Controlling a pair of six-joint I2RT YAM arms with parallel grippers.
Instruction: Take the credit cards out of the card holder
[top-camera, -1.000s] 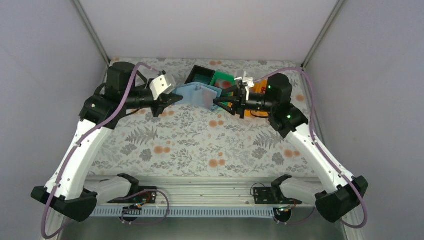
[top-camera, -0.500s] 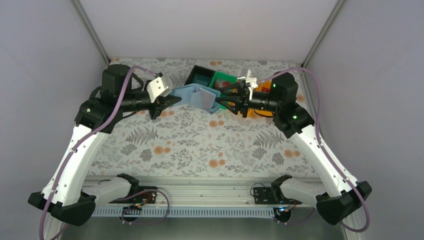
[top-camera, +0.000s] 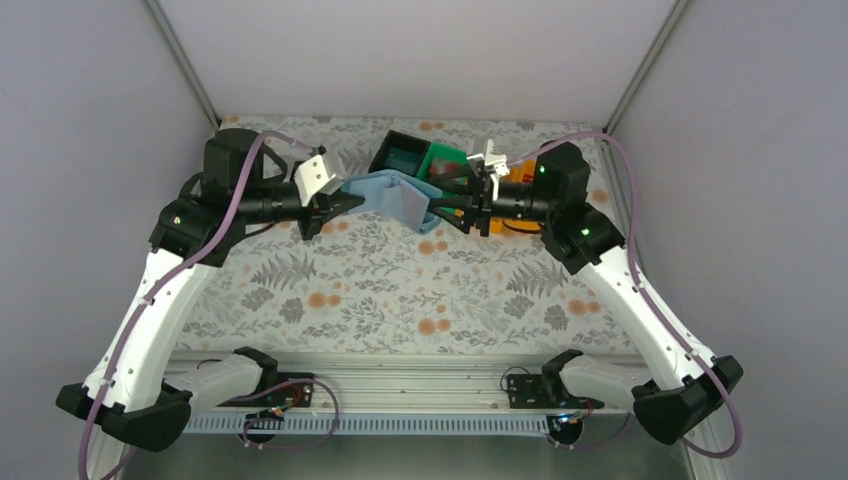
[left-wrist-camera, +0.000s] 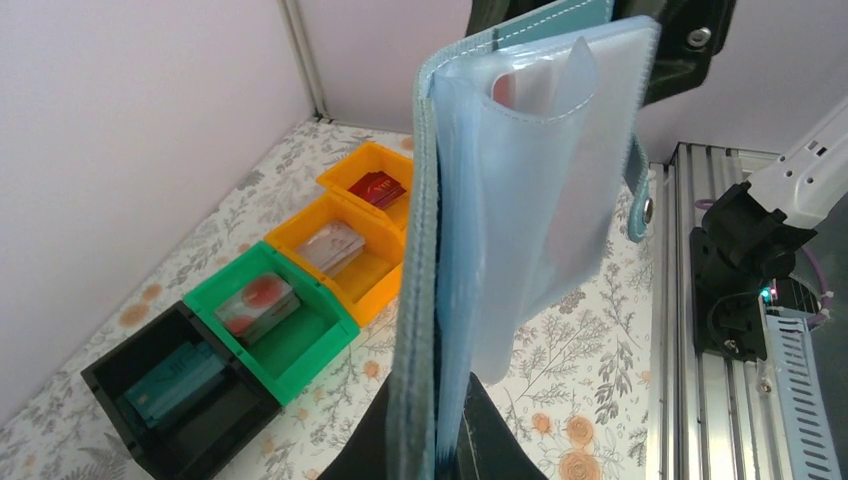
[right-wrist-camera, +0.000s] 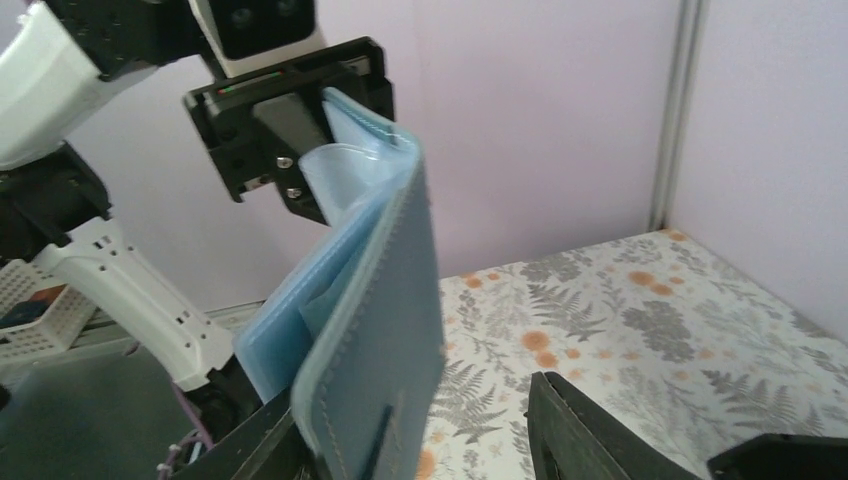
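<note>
While the card holder (top-camera: 396, 192) hangs in the air above the back of the floral table (top-camera: 400, 290), we see it stretched open between the two arms, just in front of the row of bins; the left gripper (top-camera: 349, 201) is clamped tight on its left edge, the dark fingers pinching the teal cover and the clear sleeves together; the right gripper (top-camera: 438, 205) stands at the holder's other edge with its jaws parted; from the right wrist we find the blue cover lying against one finger (right-wrist-camera: 250, 455), while the other finger (right-wrist-camera: 585, 435) sits apart from it with open space between, so nothing is squeezed there.

From the left wrist we look along the holder's upright spine; the pale clear pockets fan out to one side, and a reddish shape (left-wrist-camera: 512, 86) shows through the top of one pocket, though we cannot tell what is printed on it.

Beside the holder the bins stand in a line, touching; the black bin (left-wrist-camera: 225, 435) holds a teal card (left-wrist-camera: 172, 382); the green bin (left-wrist-camera: 318, 355) holds a pale card with a red mark (left-wrist-camera: 256, 300); the nearer orange bin (left-wrist-camera: 385, 290) holds another pale card (left-wrist-camera: 332, 245); the farther orange bin (left-wrist-camera: 352, 165) holds a red card (left-wrist-camera: 378, 188).
</note>
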